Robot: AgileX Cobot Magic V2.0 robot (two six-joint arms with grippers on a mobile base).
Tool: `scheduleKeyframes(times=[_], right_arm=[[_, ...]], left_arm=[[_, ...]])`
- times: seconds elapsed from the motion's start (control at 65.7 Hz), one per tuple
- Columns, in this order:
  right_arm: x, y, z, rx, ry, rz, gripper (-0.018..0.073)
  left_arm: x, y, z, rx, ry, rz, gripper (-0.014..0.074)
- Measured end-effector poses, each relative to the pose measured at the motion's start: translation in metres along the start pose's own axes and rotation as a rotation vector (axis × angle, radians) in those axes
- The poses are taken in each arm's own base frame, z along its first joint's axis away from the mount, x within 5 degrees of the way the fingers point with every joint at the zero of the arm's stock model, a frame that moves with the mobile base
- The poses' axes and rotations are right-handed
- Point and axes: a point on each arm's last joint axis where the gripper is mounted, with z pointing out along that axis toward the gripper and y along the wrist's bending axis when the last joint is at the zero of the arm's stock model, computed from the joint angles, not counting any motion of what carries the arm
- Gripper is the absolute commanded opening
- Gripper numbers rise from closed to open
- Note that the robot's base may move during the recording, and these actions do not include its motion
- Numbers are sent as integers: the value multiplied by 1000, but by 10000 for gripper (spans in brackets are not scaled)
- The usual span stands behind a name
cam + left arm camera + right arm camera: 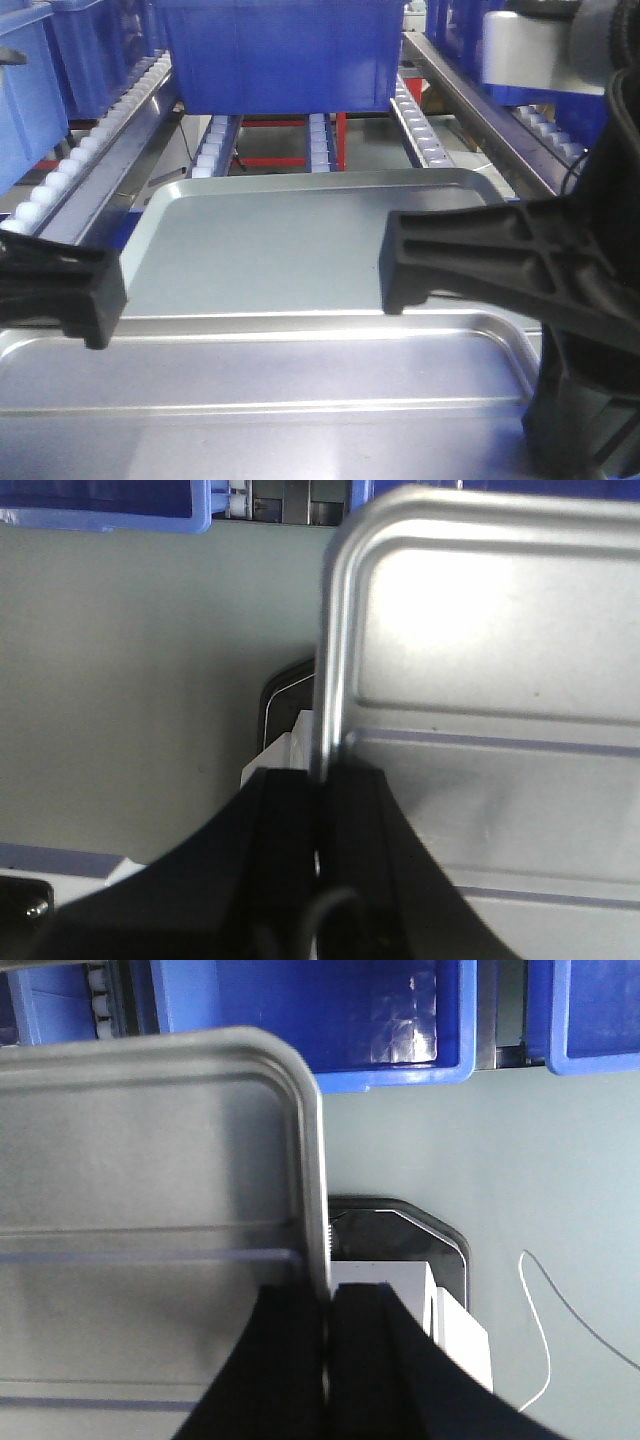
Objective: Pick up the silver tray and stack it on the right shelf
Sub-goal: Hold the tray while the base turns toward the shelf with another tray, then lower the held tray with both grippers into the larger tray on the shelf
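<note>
The silver tray (260, 385) fills the near part of the front view, shiny, with a long ridge across its floor. My left gripper (322, 775) is shut on its left rim. My right gripper (330, 1290) is shut on its right rim. In the front view the left gripper (100, 300) and right gripper (395, 270) show as black bodies over the tray's far edge. The tray (480, 680) sits level between them, and two ridges cross its floor (150, 1160). The right shelf's roller rails (425, 125) with small white wheels run away ahead.
A larger, duller grey tray (290, 240) with a smooth floor lies just beyond the silver one. A big blue bin (285, 55) stands on the rollers behind it, with more blue bins (25, 100) to the left. Below the tray are a black and white box (440, 1310) and a thin white cable (545, 1300).
</note>
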Motion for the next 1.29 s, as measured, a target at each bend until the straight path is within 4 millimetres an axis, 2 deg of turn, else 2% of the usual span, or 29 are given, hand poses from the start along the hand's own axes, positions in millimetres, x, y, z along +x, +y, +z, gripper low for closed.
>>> scheduleKeyframes(times=[0.532, 0.7, 0.913, 1.156, 1.293], right_arm=[[0, 0, 0, 0, 0, 0, 70], [-4, -4, 1, 27, -13, -12, 70], [-35, -15, 2, 41, -63, -42, 70], [-84, -20, -4, -47, -192, -22, 70], [-108, -18, 6, -28, -211, -37, 70]], left_arm=[[0, 0, 0, 4, -2, 17, -100], [-6, -5, -4, 47, -51, 61, -100], [-34, -6, -8, 147, -125, 59, -100], [-79, 11, -4, 244, -221, -6, -100], [-103, 13, 2, 270, -245, 4, -100]])
